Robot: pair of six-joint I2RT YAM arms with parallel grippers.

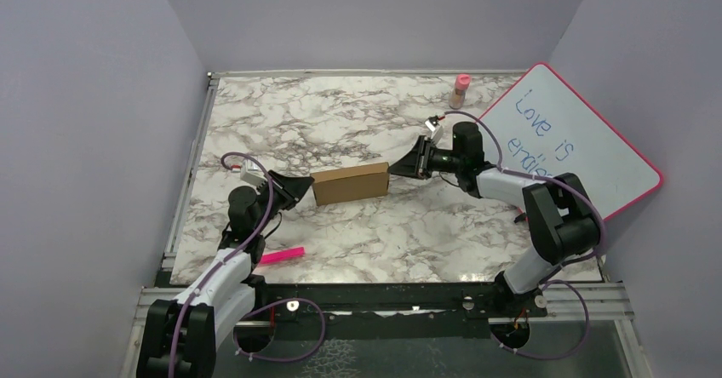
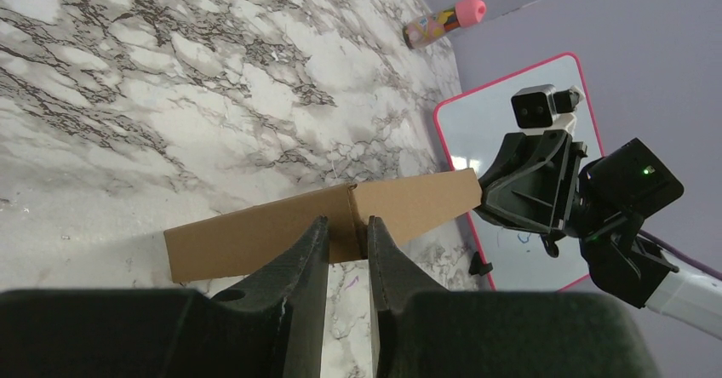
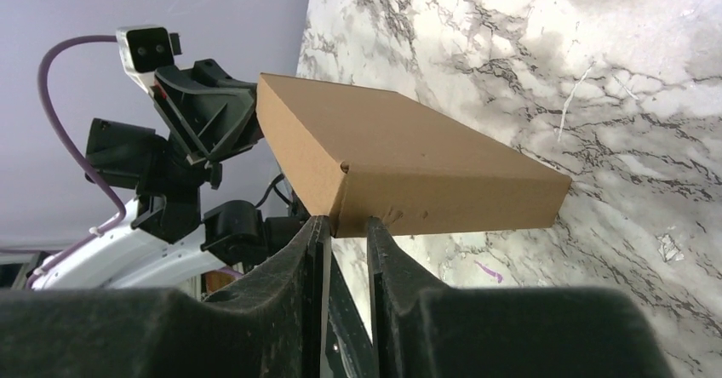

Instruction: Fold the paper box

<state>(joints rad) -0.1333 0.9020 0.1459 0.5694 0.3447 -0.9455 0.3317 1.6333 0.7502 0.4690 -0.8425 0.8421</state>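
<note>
The paper box [image 1: 351,182] is closed and upright on edge near the middle of the marble tabletop [image 1: 340,114], its long side running left to right, with one hand at each end. From above, the left hand [image 1: 305,186] meets the box's left end and the right hand [image 1: 396,167] its right end, but how the fingers sit cannot be told from there. The left wrist view fills that in: its fingers [image 2: 311,246] stand only a narrow gap apart, astride a corner ridge of the box, one on each face, pinching the cardboard. In the right wrist view the right hand's fingers [image 3: 313,233] are likewise nearly together, their tips just reaching the box's lower corner; whether they grip it or only touch it I cannot tell. That view also shows the lid face as smooth and shut. Only the overhead view shows a pink strip [image 1: 282,256] on the tabletop near the left arm. A pink-capped bottle [image 1: 461,90] stands at the far edge beside a pink-framed whiteboard [image 1: 579,140] with blue writing.
</note>
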